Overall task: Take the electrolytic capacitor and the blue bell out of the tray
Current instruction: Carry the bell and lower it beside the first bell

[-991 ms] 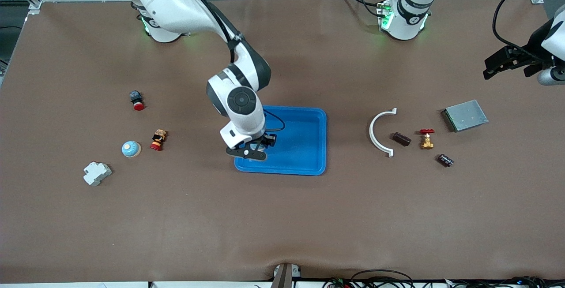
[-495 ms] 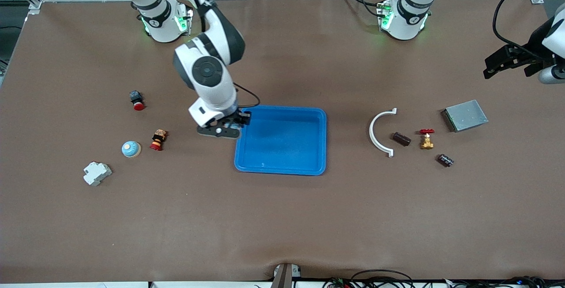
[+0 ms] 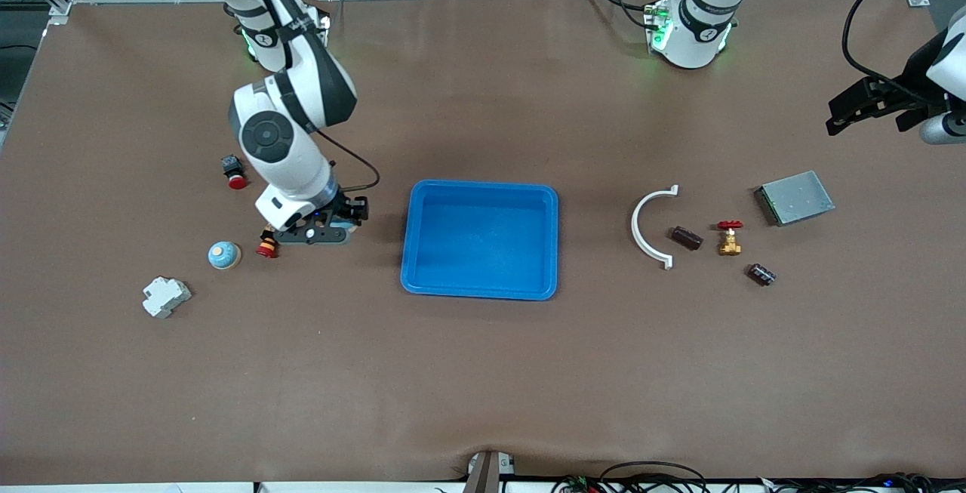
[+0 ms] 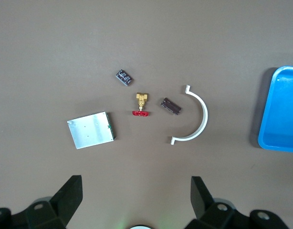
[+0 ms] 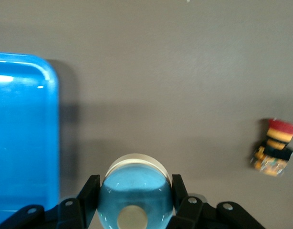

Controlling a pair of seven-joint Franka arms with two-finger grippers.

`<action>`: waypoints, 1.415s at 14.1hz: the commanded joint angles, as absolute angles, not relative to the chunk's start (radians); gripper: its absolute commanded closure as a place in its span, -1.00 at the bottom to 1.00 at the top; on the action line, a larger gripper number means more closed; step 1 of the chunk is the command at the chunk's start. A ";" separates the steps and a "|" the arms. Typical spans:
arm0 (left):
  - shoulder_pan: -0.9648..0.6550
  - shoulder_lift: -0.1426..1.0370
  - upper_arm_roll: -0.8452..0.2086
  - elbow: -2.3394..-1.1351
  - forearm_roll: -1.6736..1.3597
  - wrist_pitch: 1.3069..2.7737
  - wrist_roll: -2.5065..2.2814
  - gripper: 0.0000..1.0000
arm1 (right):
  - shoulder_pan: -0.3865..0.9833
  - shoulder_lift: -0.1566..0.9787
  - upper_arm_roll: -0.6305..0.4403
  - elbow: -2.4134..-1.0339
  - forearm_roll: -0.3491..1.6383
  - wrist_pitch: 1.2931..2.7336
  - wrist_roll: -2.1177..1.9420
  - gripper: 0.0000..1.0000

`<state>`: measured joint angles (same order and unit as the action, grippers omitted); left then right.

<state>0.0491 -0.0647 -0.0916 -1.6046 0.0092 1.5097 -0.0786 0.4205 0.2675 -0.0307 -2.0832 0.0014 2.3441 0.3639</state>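
You have a broad bare strip of surface (image 3: 483,387) nearer the front camera than everything else, and another between the tray (image 3: 555,240) and the arm bases. The right end effector (image 3: 323,230), clamped on a bell (image 5: 134,191), sits in a tight gap: the tray rim on one side, a red-capped button (image 3: 269,242) just beside it on the other, with a second bell (image 3: 224,254), a white block (image 3: 166,297) and a small red button (image 3: 234,171) near. Toward the left arm's end, a curved white piece (image 3: 650,227), dark part (image 3: 687,237), valve (image 3: 729,238), capacitor (image 3: 761,274) and metal box (image 3: 796,197) cluster closely. The spread left end effector (image 4: 135,188) hangs high over that end.
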 commanded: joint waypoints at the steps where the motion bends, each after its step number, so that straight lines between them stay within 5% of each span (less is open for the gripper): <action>1: 0.051 -0.072 -0.092 -1.600 -0.002 1.500 -0.066 -1.00 | 0.344 0.242 -0.017 -2.123 0.006 2.378 0.240 0.78; 8: 0.049 -0.080 -0.094 -1.601 -0.002 1.470 -0.063 -1.00 | 0.215 0.354 -0.018 -2.111 0.003 2.506 0.048 0.78; 20: 0.044 -0.080 -0.106 -1.609 0.012 1.493 -0.051 -1.00 | 0.212 0.495 -0.015 -2.054 0.012 2.579 0.058 0.77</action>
